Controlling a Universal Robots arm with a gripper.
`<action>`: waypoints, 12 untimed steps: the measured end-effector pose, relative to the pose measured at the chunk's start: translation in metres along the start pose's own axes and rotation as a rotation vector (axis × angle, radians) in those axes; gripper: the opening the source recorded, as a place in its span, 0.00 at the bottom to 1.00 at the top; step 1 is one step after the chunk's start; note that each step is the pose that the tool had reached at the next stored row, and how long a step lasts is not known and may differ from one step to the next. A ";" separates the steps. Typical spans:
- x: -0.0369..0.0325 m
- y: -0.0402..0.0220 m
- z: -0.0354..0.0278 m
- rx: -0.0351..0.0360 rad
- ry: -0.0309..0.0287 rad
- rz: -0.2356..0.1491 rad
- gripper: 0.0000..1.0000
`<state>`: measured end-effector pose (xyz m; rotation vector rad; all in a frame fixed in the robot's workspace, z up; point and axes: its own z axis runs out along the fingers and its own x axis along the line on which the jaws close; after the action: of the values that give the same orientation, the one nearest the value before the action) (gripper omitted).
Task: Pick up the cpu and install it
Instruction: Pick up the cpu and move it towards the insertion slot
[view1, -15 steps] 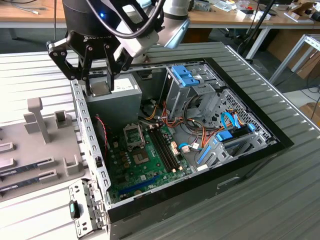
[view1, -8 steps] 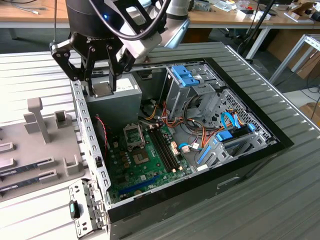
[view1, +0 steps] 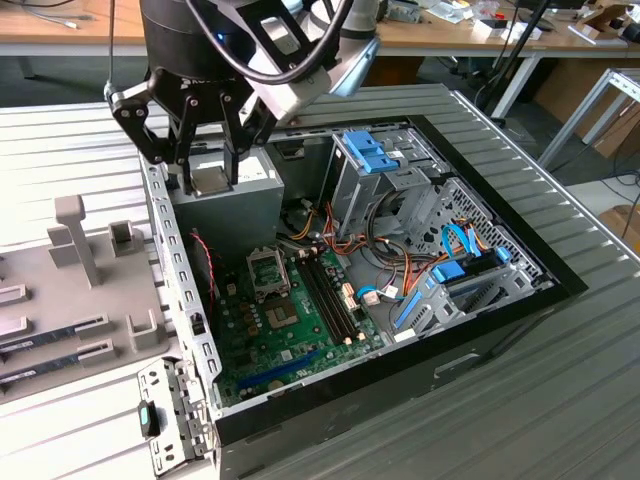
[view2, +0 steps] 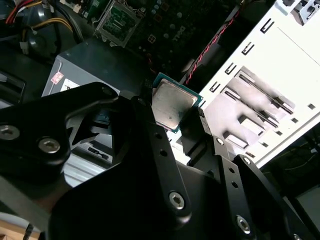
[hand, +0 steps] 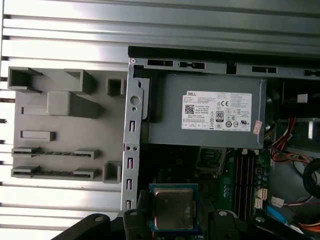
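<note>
Workshop or lab, open computer case (view1: 400, 375) on slatted metal table (view1: 560, 400), cluttered workbenches (view1: 440, 38) behind

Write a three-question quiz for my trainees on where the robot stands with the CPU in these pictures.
1. True or false: the gripper is shut on the cpu.
2. Which part is the cpu held closest to? A) the power supply B) the blue drive bracket C) the blue cables
3. Fill in (inside/outside): the grey parts tray lies ___ the computer case.

Key: 1 true; 2 A; 3 outside.
</note>
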<state>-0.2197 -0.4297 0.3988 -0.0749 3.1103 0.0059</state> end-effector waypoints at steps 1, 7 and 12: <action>-0.0004 -0.0002 0.0002 0.0000 0.0000 0.000 0.47; -0.0040 -0.0031 0.0018 0.0000 0.0000 0.000 0.47; -0.0064 -0.0050 0.0031 0.0001 0.0001 0.000 0.47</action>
<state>-0.2130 -0.4345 0.3959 -0.0749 3.1103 0.0058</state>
